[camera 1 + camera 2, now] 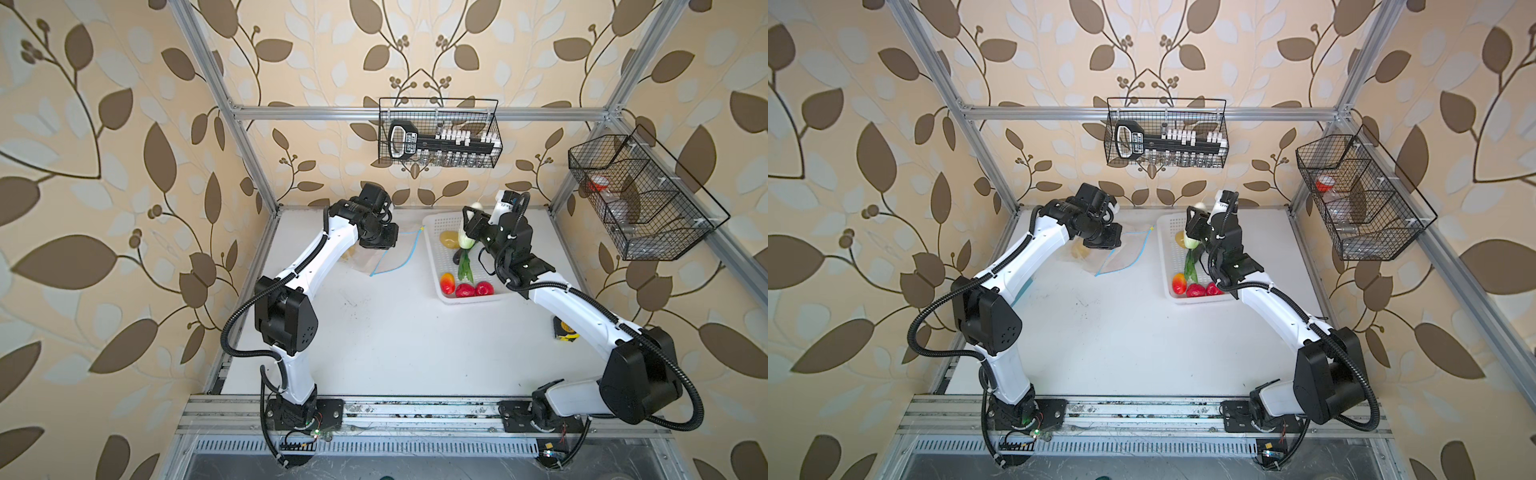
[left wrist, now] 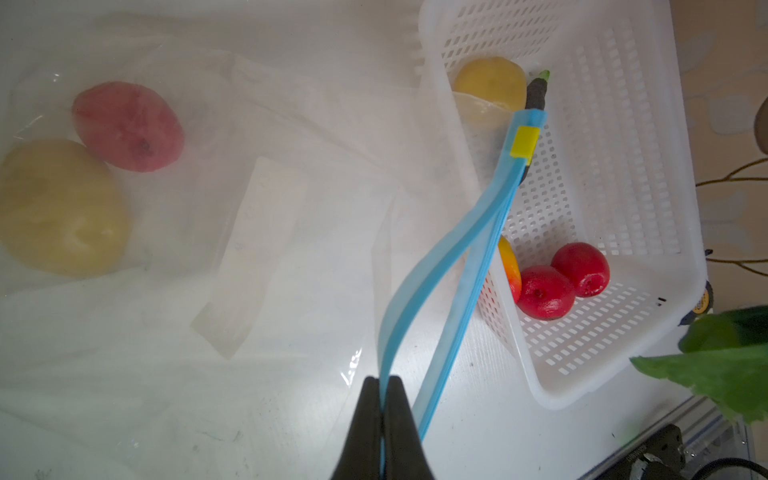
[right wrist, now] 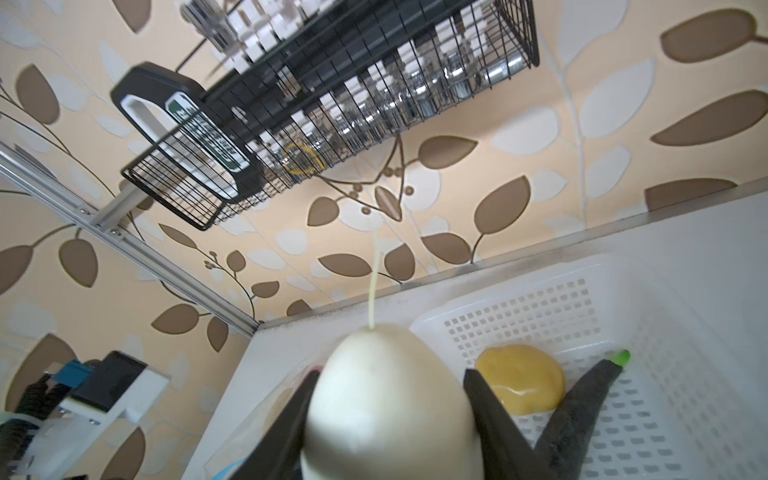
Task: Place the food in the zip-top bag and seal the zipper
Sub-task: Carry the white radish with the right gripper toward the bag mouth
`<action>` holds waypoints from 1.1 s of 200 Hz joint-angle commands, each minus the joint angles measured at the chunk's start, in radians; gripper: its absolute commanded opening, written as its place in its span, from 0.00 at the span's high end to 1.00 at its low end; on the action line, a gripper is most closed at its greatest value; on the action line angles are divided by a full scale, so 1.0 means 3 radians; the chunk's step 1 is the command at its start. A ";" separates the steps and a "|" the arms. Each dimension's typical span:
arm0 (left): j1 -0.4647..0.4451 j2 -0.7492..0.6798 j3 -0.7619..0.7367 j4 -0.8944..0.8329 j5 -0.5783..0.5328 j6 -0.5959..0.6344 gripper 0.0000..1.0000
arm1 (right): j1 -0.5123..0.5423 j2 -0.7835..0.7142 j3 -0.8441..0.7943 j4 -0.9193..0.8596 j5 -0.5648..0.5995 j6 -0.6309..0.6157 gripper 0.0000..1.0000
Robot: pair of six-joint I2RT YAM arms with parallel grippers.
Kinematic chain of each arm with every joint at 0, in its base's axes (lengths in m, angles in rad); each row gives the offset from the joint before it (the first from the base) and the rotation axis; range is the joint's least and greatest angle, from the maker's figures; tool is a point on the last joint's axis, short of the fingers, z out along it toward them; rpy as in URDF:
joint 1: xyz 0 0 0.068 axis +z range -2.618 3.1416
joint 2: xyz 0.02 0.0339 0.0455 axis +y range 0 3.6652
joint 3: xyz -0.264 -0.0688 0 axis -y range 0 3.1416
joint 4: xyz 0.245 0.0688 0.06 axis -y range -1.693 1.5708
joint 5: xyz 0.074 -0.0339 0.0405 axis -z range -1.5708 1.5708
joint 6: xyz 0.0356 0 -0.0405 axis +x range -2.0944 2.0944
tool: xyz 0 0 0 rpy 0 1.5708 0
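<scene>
**Both top views:** The white basket [image 1: 440,296] sits at the back of the table [image 1: 395,340], on the R arm's side. The L arm rises from its base w/ elbow bent high. Its forearm reaches twd the back wall and its wrist tips down over the zip-top bag [image 1: 361,262]. The bag's mouth is held up just beside the basket, on the L arm's side. The zipper [image 1: 412,251] curves as a blue loop up to the basket's corner. The R arm folds up from its base, forearm angled in over the basket. The right gripper [image 1: 471,218] is raised above the basket, pointing twd the back wall, w/ the white-green veg [image 1: 465,240] clamped between its fingers. Green leaves trail down into the basket. Also in the basket: basket potato [image 1: 449,239], eggplant [image 1: 456,258], mango [image 1: 447,283] & two tomatoes [image 1: 465,290] by the near wall.

**L wrist view:** The left gripper [image 2: 381,392] has its jaws pressed together on one lip of the zipper. That lip is pulled apart from the other, so the mouth gapes. The yellow slider [image 2: 524,142] sits at the zipper end over the basket's rim. Inside the bag, well away from the basket, the bagged potato [image 2: 62,208] & bagged tomato [image 2: 129,124] touch, blurred by the plastic.

**R wrist view:** The black fingers grip both sides of the veg's rounded white end, its thin root aimed at the back wall.
</scene>
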State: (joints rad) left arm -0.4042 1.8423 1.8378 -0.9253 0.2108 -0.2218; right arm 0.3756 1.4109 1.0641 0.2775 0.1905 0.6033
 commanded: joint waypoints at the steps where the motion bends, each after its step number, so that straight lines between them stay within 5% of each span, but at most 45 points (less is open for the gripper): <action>1: 0.0021 -0.0036 0.0143 -0.0070 0.0040 -0.0136 1.00 | 0.0071 -0.0053 -0.0026 0.0412 0.0174 0.0137 0.80; 156: 0.0015 -0.0022 0.0463 -0.0058 -0.0053 -0.0390 1.00 | 0.0489 0.0358 0.0300 0.1348 0.0517 0.0337 0.81; 220: 0.0013 -0.0056 0.0470 -0.0051 -0.0094 -0.0415 1.00 | 0.0652 0.0772 0.0842 0.1489 0.0542 0.0239 0.81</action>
State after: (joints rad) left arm -0.4042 1.8423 1.9434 -0.9245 0.1993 -0.3233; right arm 0.5484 1.6058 1.2457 0.6571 0.3271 0.6895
